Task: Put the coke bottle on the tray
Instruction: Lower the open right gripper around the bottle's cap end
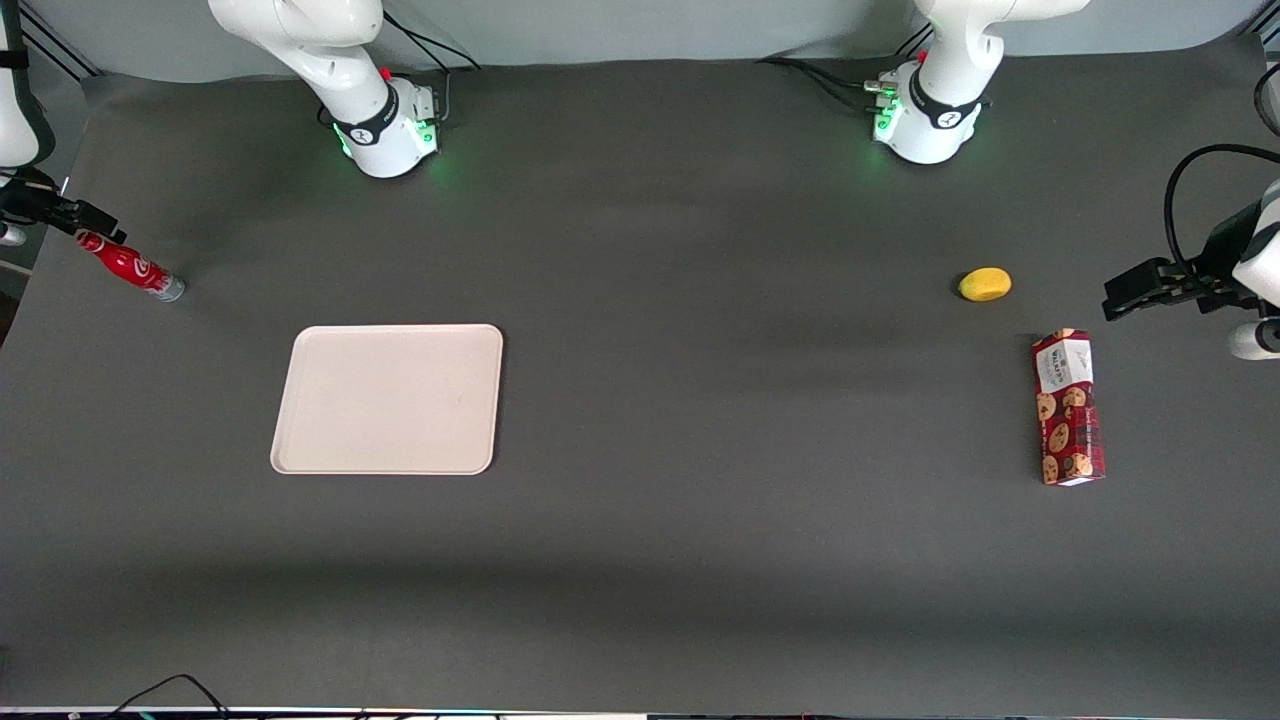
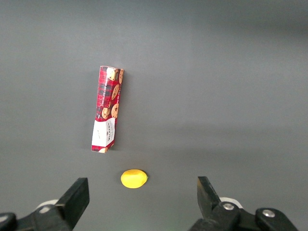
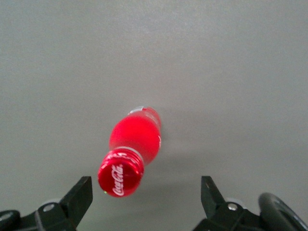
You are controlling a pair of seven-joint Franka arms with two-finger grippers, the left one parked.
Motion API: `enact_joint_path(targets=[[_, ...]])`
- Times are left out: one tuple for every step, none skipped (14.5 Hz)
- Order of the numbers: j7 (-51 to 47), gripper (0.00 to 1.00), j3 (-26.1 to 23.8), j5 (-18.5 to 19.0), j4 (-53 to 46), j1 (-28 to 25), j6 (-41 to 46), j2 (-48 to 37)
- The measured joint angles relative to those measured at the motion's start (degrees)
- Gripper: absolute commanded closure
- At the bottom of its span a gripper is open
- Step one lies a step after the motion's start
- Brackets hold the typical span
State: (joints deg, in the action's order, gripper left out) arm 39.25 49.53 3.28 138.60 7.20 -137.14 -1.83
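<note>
The coke bottle (image 1: 132, 266), slim and red with a white script logo, stands on the dark table at the working arm's end. In the right wrist view I look straight down on the coke bottle (image 3: 130, 154), its red cap facing the camera. My gripper (image 1: 98, 228) hovers just above its cap. There the gripper (image 3: 147, 197) is open, its fingers wide apart, and the cap sits between them, nearer one finger and touching neither. The cream tray (image 1: 388, 398) lies flat and bare on the table, nearer the front camera than the bottle and a short way toward the table's middle.
Toward the parked arm's end lie a small yellow fruit (image 1: 985, 284) and a red cookie box (image 1: 1068, 407) on its side; the left wrist view shows the same box (image 2: 108, 109) and fruit (image 2: 134, 178). Two white arm bases (image 1: 390, 125) stand at the table's back edge.
</note>
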Motion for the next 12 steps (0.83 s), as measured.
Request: enact_joint_path(targets=[[0.00, 0.00, 0.22, -0.02, 0.00, 0.00, 0.00, 0.00], [0.00, 0.02, 0.30, -0.08, 0.00, 0.01, 0.00, 0.01], [0.00, 0.11, 0.30, -0.40, 0.00, 0.00, 0.00, 0.02], [0.02, 0.18, 0.30, -1.02, 0.00, 0.00, 0.00, 0.07], [0.04, 0.23, 0.30, -1.38, 0.00, 0.00, 0.00, 0.14], [0.04, 0.24, 0.33, -1.62, 0.01, 0.01, 0.00, 0.23], [0.04, 0.32, 0.50, -1.83, 0.02, 0.02, 0.00, 0.36], [0.04, 0.41, 0.76, -1.90, 0.03, 0.02, 0.00, 0.46], [0.06, 0.55, 1.01, -1.91, 0.04, 0.02, 0.00, 0.48], [0.07, 0.68, 1.14, -1.92, 0.03, 0.03, 0.00, 0.48], [0.07, 0.80, 1.16, -1.93, 0.03, 0.03, 0.00, 0.48], [0.07, 0.89, 1.16, -1.94, 0.03, 0.02, 0.00, 0.48]])
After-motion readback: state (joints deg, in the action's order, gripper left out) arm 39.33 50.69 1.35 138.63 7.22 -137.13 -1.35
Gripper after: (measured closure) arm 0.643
